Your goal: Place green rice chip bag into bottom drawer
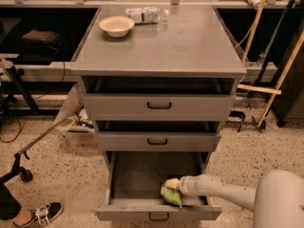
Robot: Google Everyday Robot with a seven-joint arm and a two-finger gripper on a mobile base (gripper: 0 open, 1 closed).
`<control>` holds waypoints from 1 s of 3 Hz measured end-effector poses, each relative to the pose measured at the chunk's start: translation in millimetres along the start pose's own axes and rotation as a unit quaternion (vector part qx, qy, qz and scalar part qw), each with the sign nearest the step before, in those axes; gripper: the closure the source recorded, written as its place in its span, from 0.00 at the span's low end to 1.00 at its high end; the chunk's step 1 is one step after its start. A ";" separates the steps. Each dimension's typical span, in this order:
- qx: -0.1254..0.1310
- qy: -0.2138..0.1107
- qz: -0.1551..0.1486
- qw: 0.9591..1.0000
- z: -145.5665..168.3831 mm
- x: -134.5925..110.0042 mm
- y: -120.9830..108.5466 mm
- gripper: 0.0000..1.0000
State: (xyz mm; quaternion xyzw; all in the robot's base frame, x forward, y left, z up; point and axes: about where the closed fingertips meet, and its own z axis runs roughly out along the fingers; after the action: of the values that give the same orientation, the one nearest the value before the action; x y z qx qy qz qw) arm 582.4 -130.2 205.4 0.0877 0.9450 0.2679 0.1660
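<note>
The bottom drawer (pixel 137 175) of the grey cabinet is pulled open, plain grey inside, with a dark handle on its front. The green rice chip bag (pixel 171 195) lies inside it at the front right, by the front wall. My gripper (pixel 173 184) reaches into the drawer from the right on a white arm and sits right at the bag's upper edge, touching it. The bag and the arm's end hide its tips.
A beige bowl (pixel 116 25) and a clear plastic water bottle (pixel 145 14) lie on the cabinet top. The two upper drawers (pixel 159 106) stand slightly ajar. A person's shoe (pixel 40 214) and a cart leg are at the lower left. Wooden poles lean at the right.
</note>
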 end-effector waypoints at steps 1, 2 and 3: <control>0.000 0.000 0.000 1.000 0.0 0.0 0.0 0.00; 0.000 0.000 0.000 1.000 0.0 0.0 0.0 0.00; 0.004 -0.009 -0.006 1.000 -8.7 -4.2 5.1 0.00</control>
State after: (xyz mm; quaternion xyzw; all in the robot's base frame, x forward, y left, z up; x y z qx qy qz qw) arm 583.6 -131.1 216.3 0.0852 0.9449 0.2628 0.1756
